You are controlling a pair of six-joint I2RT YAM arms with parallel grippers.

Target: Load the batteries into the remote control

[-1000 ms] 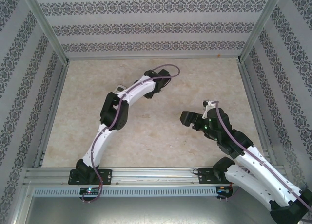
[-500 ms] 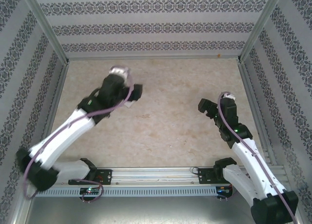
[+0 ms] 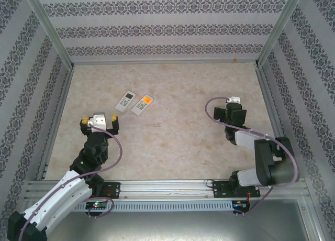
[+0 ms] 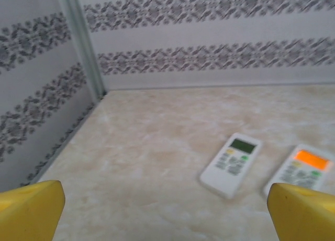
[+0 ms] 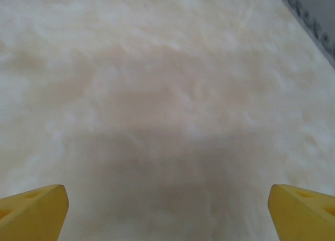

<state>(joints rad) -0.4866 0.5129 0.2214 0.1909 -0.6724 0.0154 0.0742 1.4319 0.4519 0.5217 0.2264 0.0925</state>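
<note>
Left gripper (image 3: 98,120) hangs over the near-left part of the worktop (image 3: 178,146), its yellow fingertips (image 3: 84,120) spread as wide as they go and nothing held between them. Just beyond it, toward the far wall and slightly to its right, two white remotes lie face up on the pale marbled surface: the green-screened remote (image 4: 230,163) on the left and the orange-screened remote (image 4: 303,170) on the right. They rest side by side, close together but not touching, and both slant the same way. Neither is touched by a gripper.

On the other side, the right arm (image 3: 267,160) is folded back on itself near the right edge. The right gripper (image 5: 167,214) faces bare worktop, with its yellow fingertips (image 5: 32,212) likewise fully parted and empty, well apart from both remotes.

Patterned wallpaper (image 3: 157,27) in grey floral bands lines the enclosure on three sides. Aluminium posts (image 3: 49,29) stand at the far corners.
</note>
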